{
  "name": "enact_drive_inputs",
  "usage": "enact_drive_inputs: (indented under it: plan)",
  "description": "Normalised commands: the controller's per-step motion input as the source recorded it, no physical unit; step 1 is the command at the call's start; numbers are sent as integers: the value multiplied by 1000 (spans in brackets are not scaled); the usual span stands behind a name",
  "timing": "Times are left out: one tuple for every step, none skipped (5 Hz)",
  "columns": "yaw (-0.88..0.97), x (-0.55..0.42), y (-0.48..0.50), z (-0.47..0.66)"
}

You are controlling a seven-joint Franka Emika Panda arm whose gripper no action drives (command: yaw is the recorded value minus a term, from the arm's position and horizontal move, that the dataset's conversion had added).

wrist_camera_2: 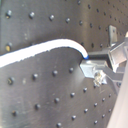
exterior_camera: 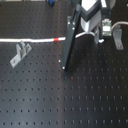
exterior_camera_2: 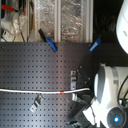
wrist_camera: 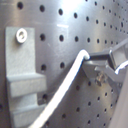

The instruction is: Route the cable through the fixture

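The cable (exterior_camera: 30, 39) is a thin white cord lying across the black perforated board, with a red band (exterior_camera: 56, 38) near its middle. In the second exterior view the cable (exterior_camera_2: 30, 91) runs from the left edge toward the arm. My gripper (exterior_camera: 95, 34) is shut on the cable partway along. Both wrist views show the cord (wrist_camera: 62, 87) (wrist_camera_2: 45, 47) curving into the closed fingertips (wrist_camera: 95, 64) (wrist_camera_2: 92, 65). A grey bracket fixture (wrist_camera: 22, 80) stands right beside the held cord, which passes next to it, not through it.
Another grey bracket (exterior_camera: 20, 54) stands on the first exterior view's left below the cable, and one (exterior_camera: 117, 36) on the right. The second exterior view shows brackets (exterior_camera_2: 74, 80) (exterior_camera_2: 36, 105), blue clamps (exterior_camera_2: 51, 45) (exterior_camera_2: 95, 45) and clutter behind the board.
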Motion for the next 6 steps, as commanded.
enact_drive_inputs:
  plan:
    - [194, -204, 206, 57]
    - [328, -378, 257, 133]
    - [-3, 0, 0, 0]
    - [-366, 42, 26, 51]
    - [-380, 68, 49, 102]
    - [-789, 87, 78, 196]
